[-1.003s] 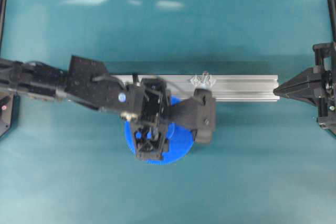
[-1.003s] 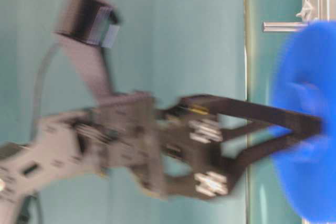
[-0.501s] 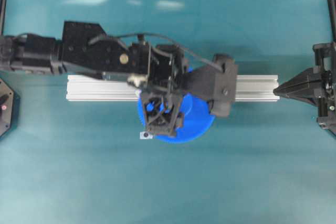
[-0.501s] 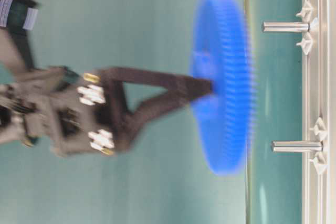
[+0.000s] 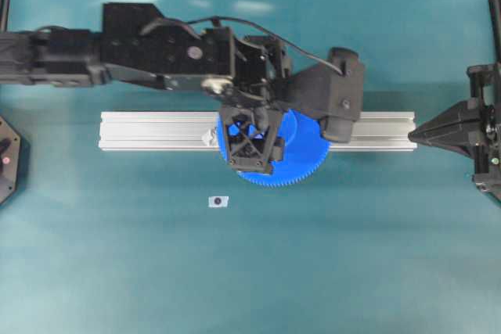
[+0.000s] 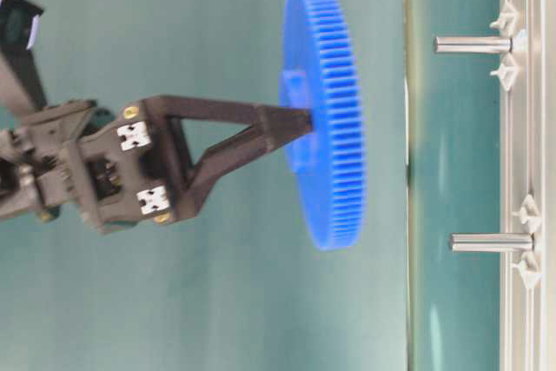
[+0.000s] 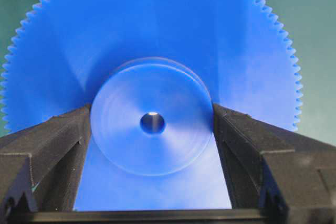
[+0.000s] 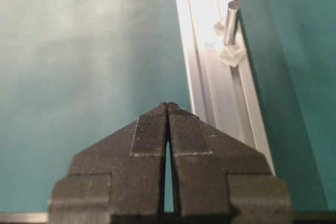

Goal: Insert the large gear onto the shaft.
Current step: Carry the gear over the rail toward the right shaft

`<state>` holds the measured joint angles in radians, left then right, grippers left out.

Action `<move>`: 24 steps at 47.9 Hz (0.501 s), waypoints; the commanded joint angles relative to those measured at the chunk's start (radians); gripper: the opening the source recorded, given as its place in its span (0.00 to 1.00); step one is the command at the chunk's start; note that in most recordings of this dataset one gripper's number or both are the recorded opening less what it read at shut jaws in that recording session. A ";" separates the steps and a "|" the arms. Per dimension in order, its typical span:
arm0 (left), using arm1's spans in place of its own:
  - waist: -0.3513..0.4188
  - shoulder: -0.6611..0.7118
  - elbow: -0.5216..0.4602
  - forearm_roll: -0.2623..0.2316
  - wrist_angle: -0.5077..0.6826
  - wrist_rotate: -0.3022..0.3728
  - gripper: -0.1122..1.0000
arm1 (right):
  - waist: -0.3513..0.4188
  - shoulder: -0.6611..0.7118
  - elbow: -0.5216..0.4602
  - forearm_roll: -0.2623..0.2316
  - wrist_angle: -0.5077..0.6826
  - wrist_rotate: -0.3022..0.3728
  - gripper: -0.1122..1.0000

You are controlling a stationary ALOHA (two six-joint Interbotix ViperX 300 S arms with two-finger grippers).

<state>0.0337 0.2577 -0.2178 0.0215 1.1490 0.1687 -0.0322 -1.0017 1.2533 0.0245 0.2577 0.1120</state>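
Note:
My left gripper (image 5: 252,145) is shut on the raised hub of the large gear (image 5: 301,163), a bright-blue toothed disc, and holds it flat in the air over the aluminium rail (image 5: 149,131). In the left wrist view the fingers (image 7: 63,145) press both sides of the hub (image 7: 152,116), and a silvery glint shows through its centre hole. The table-level view shows the gear (image 6: 334,128) well above two upright pins, one shaft (image 6: 473,43) and its twin (image 6: 491,241). Both are hidden in the overhead view. My right gripper (image 5: 415,132) is shut and empty at the rail's right end.
The right wrist view shows the shut right gripper (image 8: 167,107), the rail (image 8: 210,82) and one pin (image 8: 230,22) with clear feet. A small white tag (image 5: 218,201) lies on the teal table in front of the rail.
My left gripper carried the gear from the air in front of the rail back over the rail, uncovering the small tag. The gear now sits higher above the pins. The right arm has not moved.

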 commanded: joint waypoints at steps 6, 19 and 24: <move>0.017 0.015 -0.072 0.002 -0.003 0.040 0.79 | -0.011 -0.018 -0.005 -0.002 -0.005 0.009 0.12; 0.031 0.086 -0.133 0.002 -0.002 0.071 0.79 | -0.012 -0.037 0.002 -0.002 0.000 0.008 0.12; 0.037 0.103 -0.164 0.002 0.011 0.072 0.79 | -0.012 -0.037 0.003 -0.002 0.000 0.008 0.12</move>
<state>0.0629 0.3835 -0.3252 0.0215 1.1566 0.2378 -0.0414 -1.0431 1.2640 0.0245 0.2608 0.1104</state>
